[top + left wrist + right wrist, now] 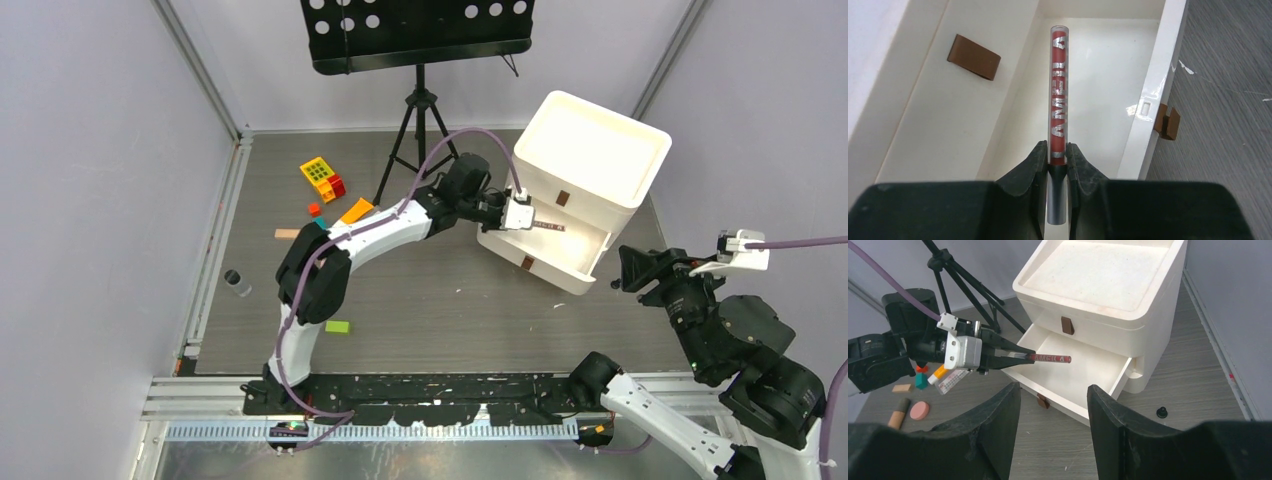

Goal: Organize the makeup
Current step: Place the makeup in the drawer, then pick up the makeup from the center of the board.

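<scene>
- Left wrist view: the left end effector is closed almost fully on the dark cap end of a red lip tube. The tube points straight out over the open drawer of the white box.
- The step in hand looks like setting the tube down in that drawer.
  - Lower it until it lies close to the drawer floor before the jaws part, so it does not bounce or roll.
  - Keep it lengthwise along the drawer, clear of the front wall and of the closed drawer above.
- The right end effector has its jaws wide apart and holds nothing. It hangs well apart from the box and is best kept out of the way.
- Counts at the box: one tube held, one drawer open with nothing else showing in it, and two brown pull tabs in sight.
- Makeup on the bench: one pink compact, one tan tube and two clear bottles.
- Toy blocks: one green block lies alone. The coloured cluster further back is too small to count surely.
</scene>
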